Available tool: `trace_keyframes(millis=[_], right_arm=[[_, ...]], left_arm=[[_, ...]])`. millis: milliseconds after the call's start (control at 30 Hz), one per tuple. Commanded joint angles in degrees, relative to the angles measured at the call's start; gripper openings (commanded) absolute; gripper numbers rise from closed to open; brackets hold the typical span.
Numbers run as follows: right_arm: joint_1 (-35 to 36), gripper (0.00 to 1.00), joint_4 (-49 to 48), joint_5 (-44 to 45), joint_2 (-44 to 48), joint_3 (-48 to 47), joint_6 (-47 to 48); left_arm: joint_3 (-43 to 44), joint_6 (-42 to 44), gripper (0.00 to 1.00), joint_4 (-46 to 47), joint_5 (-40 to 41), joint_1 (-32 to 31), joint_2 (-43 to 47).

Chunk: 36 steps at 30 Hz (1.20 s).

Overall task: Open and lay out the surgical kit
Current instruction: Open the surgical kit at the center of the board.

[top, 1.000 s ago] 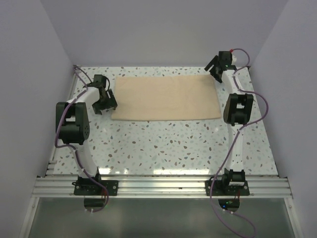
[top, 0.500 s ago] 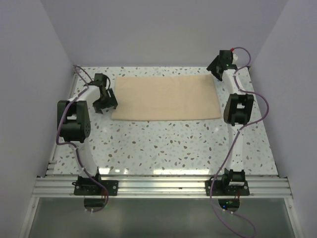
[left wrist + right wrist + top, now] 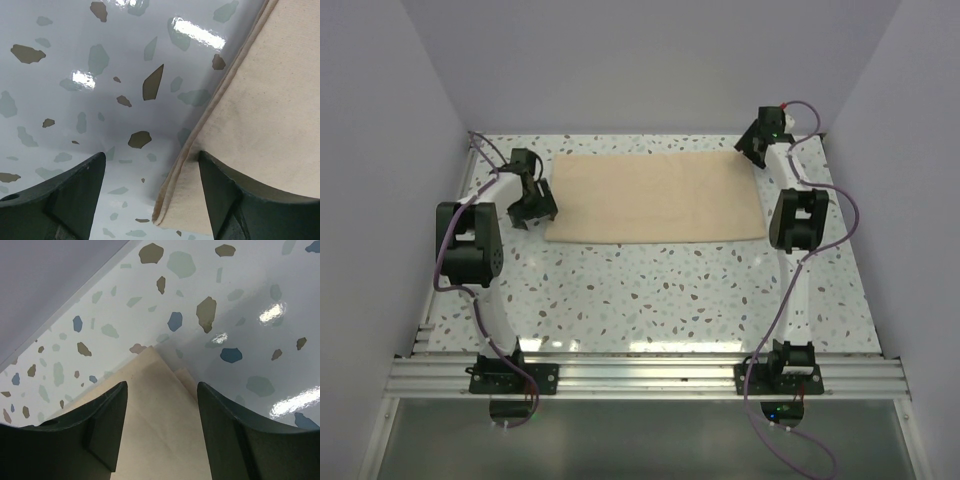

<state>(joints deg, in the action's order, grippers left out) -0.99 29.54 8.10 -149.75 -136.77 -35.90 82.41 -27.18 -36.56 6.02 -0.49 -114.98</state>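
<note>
The beige cloth wrap [image 3: 655, 197] is lying flat and closed in the upper middle of the overhead picture, a wide rectangle on the speckled table [image 3: 650, 290]. I am seeing only cloth from here; whatever it is holding is staying covered.

The left gripper [image 3: 532, 205] is sitting at the left edge of the wrap, near its lower left corner. In its own wrist camera the two dark fingers [image 3: 60, 200] are standing well apart at the bottom of the frame, so the claw is open and gripping nothing. The hemmed edge of the cloth is running from the upper right of that frame down to the bottom middle, where a corner is showing in the gap between the fingers. The finger on the right of the frame is overlapping the cloth, while the one on the left is over bare table. Whether either is touching down, I cannot tell.

The right gripper [image 3: 755, 145] is hanging over the upper right corner of the wrap, close to the back wall [image 3: 650, 60]. Its wrist camera is showing fingers [image 3: 95, 435] parted, with the pointed corner of the cloth lying between them in the lower middle of the frame, in two layers, one peeking out beside the other. That claw is open too, with nothing pinched.
</note>
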Motion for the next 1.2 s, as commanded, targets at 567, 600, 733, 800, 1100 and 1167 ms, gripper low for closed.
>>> trace_keyframes(millis=[567, 600, 733, 800, 1100, 1167], right_arm=[[0.56, 0.29, 0.69, 1.04, -0.89, -0.43, 1.71], [0.56, 0.27, 0.87, 1.04, -0.89, -0.43, 1.71], [0.56, 0.18, 1.57, 0.95, -1.33, -0.43, 2.15], [0.56, 0.15, 2.01, 1.22, -1.51, -0.43, 2.41], [0.56, 0.00, 2.80, 1.75, -0.81, 1.24, 3.64], [0.56, 0.00, 2.72, 1.48, -0.19, 1.33, 3.82]], left_arm=[[1.96, 1.34, 0.79, -0.62, 0.22, 0.32, -0.60], [1.96, 1.43, 0.79, -0.62, 0.22, 0.32, -0.60], [2.22, 1.60, 0.79, -0.62, 0.22, 0.32, -0.68], [2.40, 1.60, 0.79, -0.80, 0.22, 0.32, -0.69], [3.89, 2.13, 0.79, -1.32, 0.57, 0.32, -0.60], [5.21, 2.48, 0.80, -1.85, 1.18, 0.32, -0.25]])
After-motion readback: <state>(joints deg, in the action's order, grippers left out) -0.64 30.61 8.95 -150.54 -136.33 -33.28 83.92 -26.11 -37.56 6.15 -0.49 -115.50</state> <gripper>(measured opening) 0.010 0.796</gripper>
